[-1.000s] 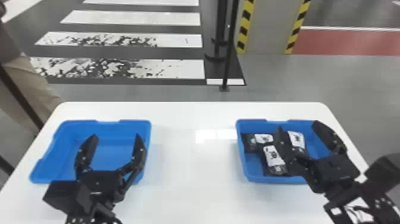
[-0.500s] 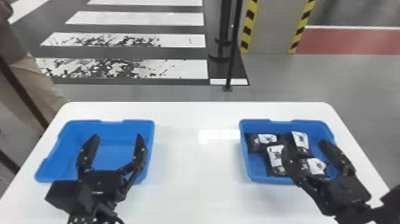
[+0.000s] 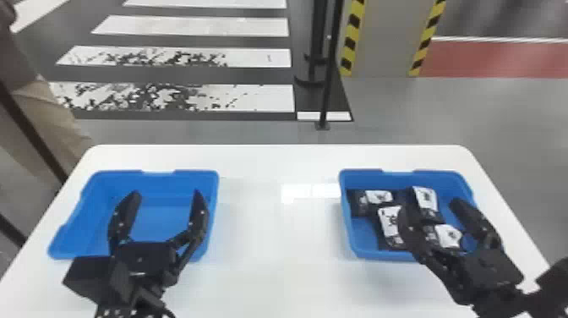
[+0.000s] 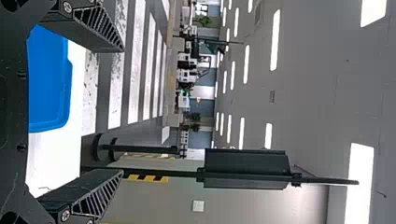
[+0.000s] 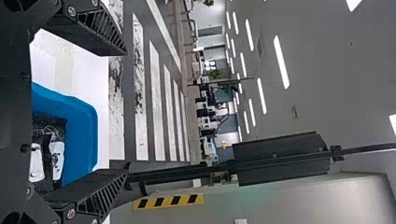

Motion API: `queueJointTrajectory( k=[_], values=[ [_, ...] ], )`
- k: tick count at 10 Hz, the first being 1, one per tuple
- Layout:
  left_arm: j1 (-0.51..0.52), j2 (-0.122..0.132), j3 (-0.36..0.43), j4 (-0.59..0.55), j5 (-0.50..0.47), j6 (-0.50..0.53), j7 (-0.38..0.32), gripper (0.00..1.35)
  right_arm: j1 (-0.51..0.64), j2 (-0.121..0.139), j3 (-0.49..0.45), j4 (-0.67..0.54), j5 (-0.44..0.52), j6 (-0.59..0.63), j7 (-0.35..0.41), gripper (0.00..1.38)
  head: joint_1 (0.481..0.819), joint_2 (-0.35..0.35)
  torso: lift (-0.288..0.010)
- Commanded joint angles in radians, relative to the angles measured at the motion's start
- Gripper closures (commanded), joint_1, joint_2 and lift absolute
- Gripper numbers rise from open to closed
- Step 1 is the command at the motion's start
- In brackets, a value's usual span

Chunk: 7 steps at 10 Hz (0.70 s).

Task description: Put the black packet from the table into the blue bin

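Right gripper (image 3: 433,205): we find its jaws standing wide apart and clamped on nothing, poised over the right-hand blue bin (image 3: 378,254). Left gripper (image 3: 166,194): likewise widely spread and without a load, over the left-hand blue bin (image 3: 154,174).

Inside the right-hand bin we count four black packets with white labels: a far-left packet (image 3: 378,197), a near-left packet (image 3: 389,220), a far-right packet (image 3: 426,198) and a near-right packet (image 3: 448,235), the last lying partly behind the right gripper's finger. We cannot tell which of the four is the one the task names. Both bins sit on the white table (image 3: 274,262), well apart.

Progress: in our judgement the packet has been placed and let go, the right-hand bin being the likely target. What remains, we judge, is only to lift the right gripper clear of the bin without snagging a packet or the rim.
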Motion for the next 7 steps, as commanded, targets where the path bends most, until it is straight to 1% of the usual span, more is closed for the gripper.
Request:
queueJointTrajectory(
  k=[1, 7],
  values=[
    [-0.002, 0.001, -0.001, 0.0, 0.0, 0.0, 0.0, 0.1, -0.001, 0.001, -0.002, -0.004, 0.002, 0.003, 0.0, 0.13, 0.695, -0.016, -0.11],
    [0.001, 0.001, -0.001, 0.0, 0.004, 0.0, 0.0, 0.1, 0.004, 0.002, -0.002, -0.019, 0.0, 0.032, -0.003, 0.13, 0.695, -0.013, -0.11]
  ],
)
